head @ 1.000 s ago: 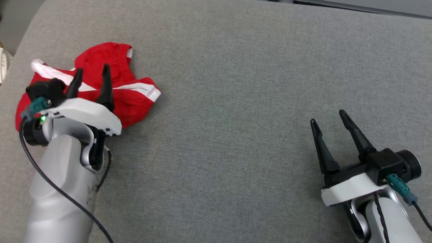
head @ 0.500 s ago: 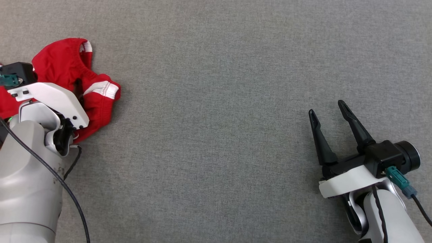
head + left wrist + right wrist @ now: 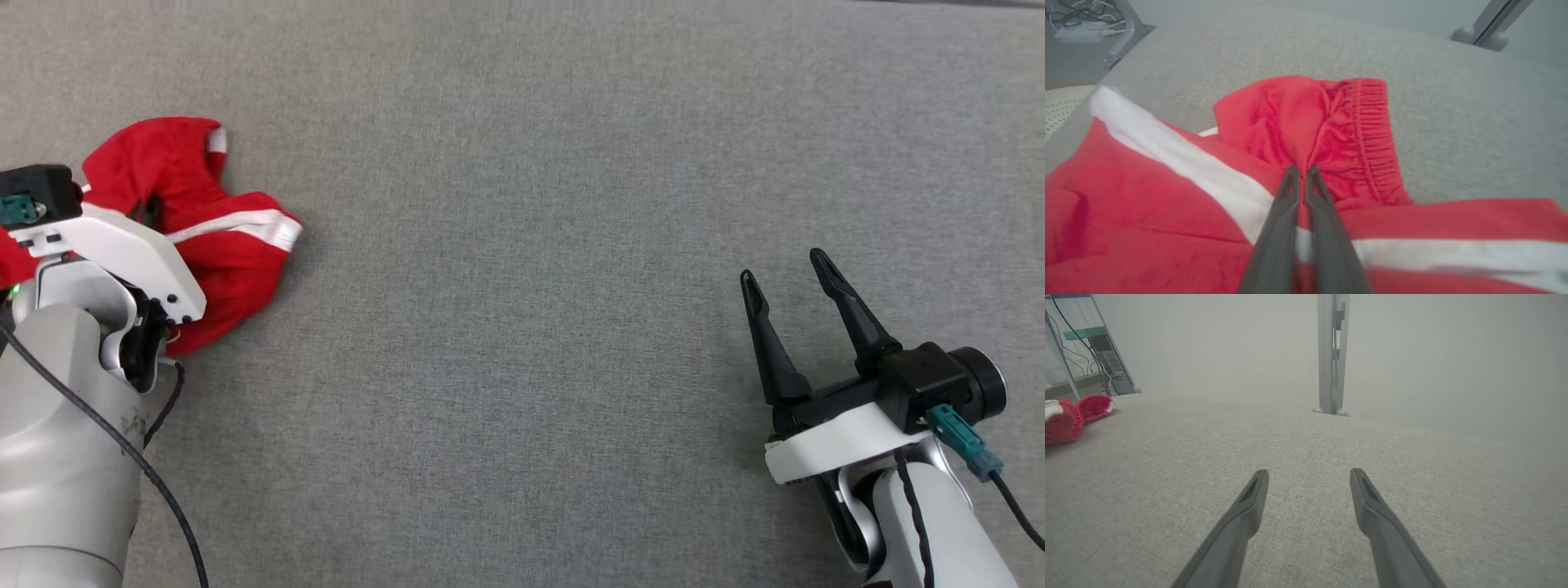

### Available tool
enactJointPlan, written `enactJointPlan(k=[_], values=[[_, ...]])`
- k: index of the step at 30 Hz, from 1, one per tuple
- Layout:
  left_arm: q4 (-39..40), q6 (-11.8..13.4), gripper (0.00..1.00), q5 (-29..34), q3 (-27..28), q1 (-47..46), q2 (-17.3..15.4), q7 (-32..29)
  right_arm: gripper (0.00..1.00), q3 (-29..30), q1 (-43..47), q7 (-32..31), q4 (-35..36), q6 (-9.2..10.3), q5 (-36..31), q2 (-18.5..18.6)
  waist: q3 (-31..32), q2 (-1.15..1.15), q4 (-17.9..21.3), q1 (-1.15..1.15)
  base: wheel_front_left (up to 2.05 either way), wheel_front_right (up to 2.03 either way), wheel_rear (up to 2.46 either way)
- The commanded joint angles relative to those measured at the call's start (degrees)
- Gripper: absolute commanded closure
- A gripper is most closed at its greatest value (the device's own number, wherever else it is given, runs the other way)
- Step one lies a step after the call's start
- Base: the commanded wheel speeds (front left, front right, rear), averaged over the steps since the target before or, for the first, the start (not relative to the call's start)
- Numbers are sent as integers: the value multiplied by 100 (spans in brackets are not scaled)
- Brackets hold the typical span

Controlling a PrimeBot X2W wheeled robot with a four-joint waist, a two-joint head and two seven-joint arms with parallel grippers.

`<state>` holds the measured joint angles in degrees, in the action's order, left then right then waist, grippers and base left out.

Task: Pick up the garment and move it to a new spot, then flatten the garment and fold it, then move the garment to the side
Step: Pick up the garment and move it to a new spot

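Grey woven-fabric tabletop [image 3: 531,245]: carries all.
Crumpled red-and-white fabric garment [image 3: 237,261]: bunched under and around the left pincer [image 3: 1301,168], far from the right pincer [image 3: 782,266].
Left pincer: wide open a second ago, now closed on a fold beside the elastic waistband [image 3: 1372,134]. Grasp judged made, so the lift can start.
Right pincer: spread wide, holding nothing.

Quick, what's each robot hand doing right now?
Left gripper: shut, pinching the red shorts.
Right gripper: open, holding nothing.
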<state>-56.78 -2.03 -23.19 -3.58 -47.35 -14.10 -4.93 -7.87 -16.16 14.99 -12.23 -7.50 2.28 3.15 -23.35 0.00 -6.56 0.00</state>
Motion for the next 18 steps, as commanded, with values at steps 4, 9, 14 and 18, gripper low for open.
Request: enactJointPlan(k=[4,9,14,18], values=[[346,-211,100,23,-68,25,-92,392,0,8,145,23,-52,2,131,-5,401,0,172,0,0,0,0],[889,-302,100,89,-216,160,-95,558,0,-15,337,23,-53,2,338,-11,846,0,399,0,0,0,0],[1463,-362,100,140,-394,327,-114,464,0,10,518,23,-58,2,499,-11,1203,0,635,0,0,0,0],[2167,-392,100,132,-574,589,-59,238,0,65,682,23,-53,2,597,-9,1530,0,926,0,0,0,0]])
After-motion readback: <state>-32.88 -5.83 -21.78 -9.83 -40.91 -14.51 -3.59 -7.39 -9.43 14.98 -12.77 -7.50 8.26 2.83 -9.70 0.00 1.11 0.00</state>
